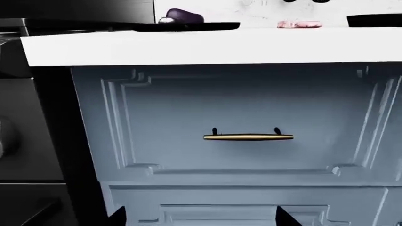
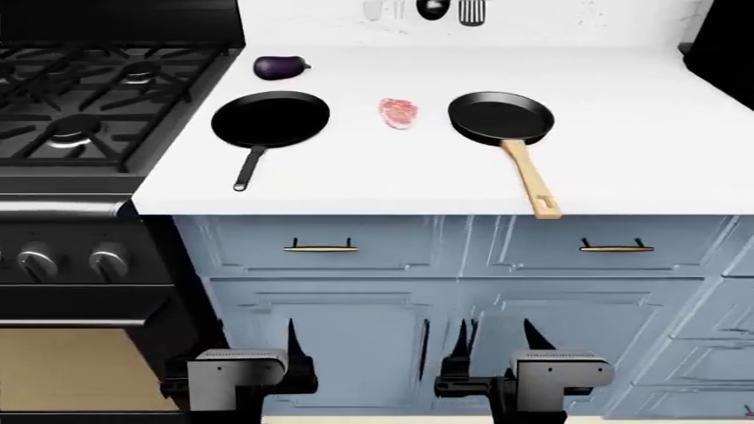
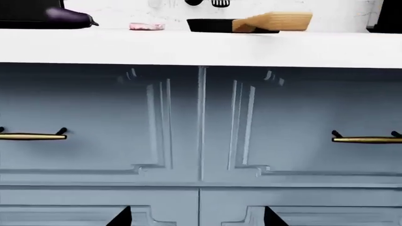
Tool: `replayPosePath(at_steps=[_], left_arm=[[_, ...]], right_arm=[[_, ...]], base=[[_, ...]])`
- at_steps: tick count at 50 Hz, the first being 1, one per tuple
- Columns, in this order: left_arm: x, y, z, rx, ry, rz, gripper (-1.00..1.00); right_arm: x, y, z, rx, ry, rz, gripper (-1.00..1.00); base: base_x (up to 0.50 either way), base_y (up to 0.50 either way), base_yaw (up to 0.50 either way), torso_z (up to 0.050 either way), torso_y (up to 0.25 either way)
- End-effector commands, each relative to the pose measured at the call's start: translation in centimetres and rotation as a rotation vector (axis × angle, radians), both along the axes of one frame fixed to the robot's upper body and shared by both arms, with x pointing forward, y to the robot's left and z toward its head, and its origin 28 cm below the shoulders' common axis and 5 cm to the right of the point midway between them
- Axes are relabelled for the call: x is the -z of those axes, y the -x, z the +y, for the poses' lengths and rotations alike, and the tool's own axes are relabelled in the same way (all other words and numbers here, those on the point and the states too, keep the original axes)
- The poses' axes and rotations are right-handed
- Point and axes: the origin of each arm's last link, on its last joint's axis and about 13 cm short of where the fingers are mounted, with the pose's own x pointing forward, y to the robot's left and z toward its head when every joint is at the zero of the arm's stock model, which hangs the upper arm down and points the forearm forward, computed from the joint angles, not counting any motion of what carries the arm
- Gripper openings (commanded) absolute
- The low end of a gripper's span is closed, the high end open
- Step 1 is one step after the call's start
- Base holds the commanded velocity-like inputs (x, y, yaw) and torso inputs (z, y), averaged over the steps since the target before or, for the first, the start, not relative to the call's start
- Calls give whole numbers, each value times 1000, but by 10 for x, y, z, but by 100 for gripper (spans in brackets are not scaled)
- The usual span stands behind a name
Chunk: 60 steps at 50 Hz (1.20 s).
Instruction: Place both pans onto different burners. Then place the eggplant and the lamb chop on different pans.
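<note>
Nothing moved yet: begin with the flat pan [image 2: 271,119].

Both grippers, left [image 2: 291,340] and right [image 2: 499,340], hang low before the cabinets, jaws wide, empty. Raise your left to the thin handle [image 2: 249,168], the pan nearest the stove [image 2: 71,97]; grip near the rim to keep it level. Wooden-handled pan [image 2: 502,117], chop [image 2: 398,112], eggplant [image 2: 281,67] wait on the counter [image 2: 637,150].

White countertop [image 2: 637,168], w/ stove [image 2: 83,106] at its left end. Flat pan w/ thin black handle [image 2: 270,121] lies nearest the stove. Eggplant [image 2: 281,67] sits just behind that pan, twd the wall. Lamb chop [image 2: 398,112] lies beside the pan, on the side away from the stove. Wooden-handled pan [image 2: 502,118] lies beyond the chop, handle reaching the counter's front edge.
</note>
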Motion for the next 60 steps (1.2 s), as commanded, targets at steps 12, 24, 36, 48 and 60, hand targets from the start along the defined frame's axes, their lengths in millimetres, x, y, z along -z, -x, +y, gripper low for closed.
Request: replayPosePath(at_steps=[12, 24, 36, 48, 60], left_arm=[[0, 0, 0, 9, -12, 4, 100], [0, 0, 0, -4, -18, 12, 100], [0, 1, 0, -6, -19, 14, 100], [1, 0, 0, -8, -27, 20, 100], [-7, 2, 2, -15, -1, 6, 100]], right_arm=[[0, 0, 0, 0, 3, -4, 100], [0, 0, 0, -1, -1, -4, 100], [1, 0, 0, 3, 1, 1, 100], [1, 1, 0, 4, 16, 2, 100], [-13, 2, -3, 48, -72, -57, 100]], base=[[0, -209, 0, 0, 0], [0, 0, 0, 29, 0], [0, 0, 0, 50, 0], [0, 0, 0, 50, 0], [0, 0, 0, 36, 0]])
